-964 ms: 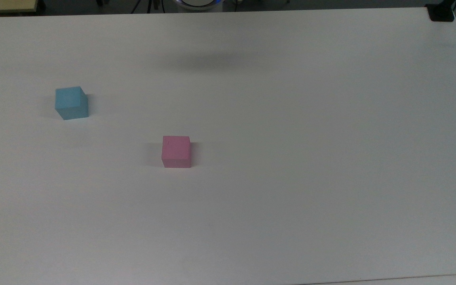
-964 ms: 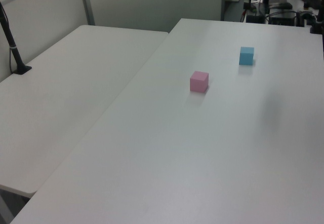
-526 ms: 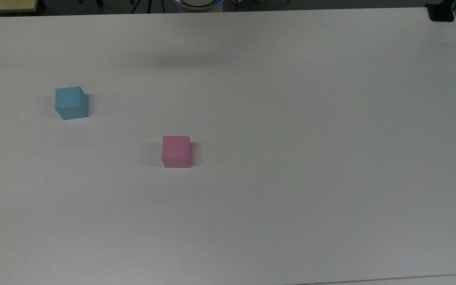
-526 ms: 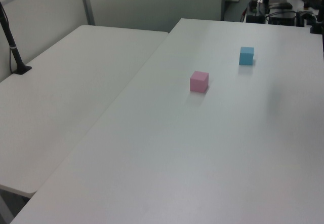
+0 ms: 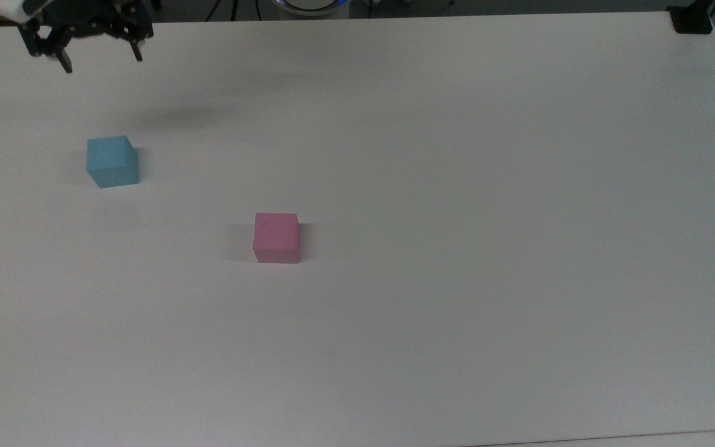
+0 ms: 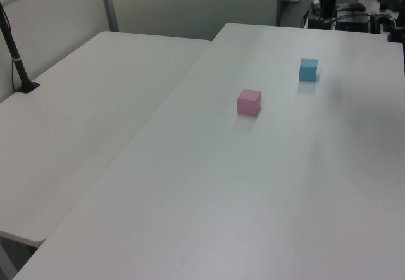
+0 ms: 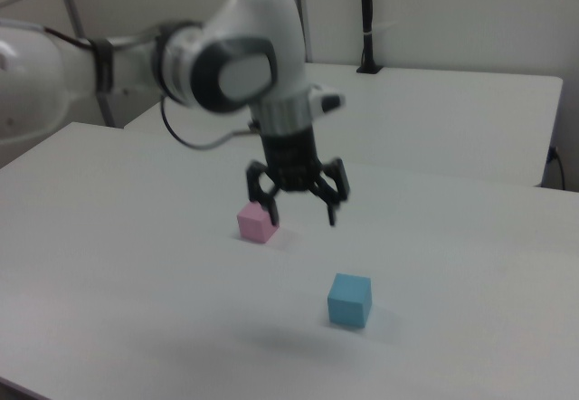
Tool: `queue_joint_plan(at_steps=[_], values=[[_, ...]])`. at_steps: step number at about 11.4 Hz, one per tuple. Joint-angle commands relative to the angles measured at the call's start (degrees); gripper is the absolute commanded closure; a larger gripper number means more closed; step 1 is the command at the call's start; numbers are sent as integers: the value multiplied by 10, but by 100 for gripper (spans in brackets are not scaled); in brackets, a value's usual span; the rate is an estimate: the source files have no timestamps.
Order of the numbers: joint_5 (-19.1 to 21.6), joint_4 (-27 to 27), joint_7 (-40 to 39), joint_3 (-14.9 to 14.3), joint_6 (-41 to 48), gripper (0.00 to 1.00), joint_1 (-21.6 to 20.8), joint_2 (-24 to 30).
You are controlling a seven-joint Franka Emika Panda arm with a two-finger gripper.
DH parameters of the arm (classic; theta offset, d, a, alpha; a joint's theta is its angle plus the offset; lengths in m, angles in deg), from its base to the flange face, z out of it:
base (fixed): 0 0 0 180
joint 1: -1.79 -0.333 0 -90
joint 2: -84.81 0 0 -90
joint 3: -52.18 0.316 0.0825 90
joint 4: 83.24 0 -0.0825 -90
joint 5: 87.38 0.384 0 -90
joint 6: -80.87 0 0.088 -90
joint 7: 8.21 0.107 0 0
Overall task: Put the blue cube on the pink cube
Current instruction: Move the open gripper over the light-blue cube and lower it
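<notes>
Risk lies in the descent: the black two-finger gripper, fingers spread and empty, hangs above the white table's far left corner in the top view, and could nudge the small matte sky-blue cube near that left edge, well apart from the small matte pink cube nearer mid-table.

Soft, even overhead light fills the room, rather dim and grey on the white table. Shadows are faint: a diffuse smudge lies near the far left in the top view, and thin ones hug the blue cube and pink cube. In the right view the arm is motion-blurred.
</notes>
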State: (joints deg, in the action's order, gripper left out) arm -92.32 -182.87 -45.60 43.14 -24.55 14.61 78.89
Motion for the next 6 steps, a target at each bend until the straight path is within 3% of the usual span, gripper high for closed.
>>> queue_joint_plan(at_steps=[1, 6], values=[[2, -85, -7, 1, -137, 0, 19, -19], [14, -87, 13, 1, -265, 0, 38, -114]])
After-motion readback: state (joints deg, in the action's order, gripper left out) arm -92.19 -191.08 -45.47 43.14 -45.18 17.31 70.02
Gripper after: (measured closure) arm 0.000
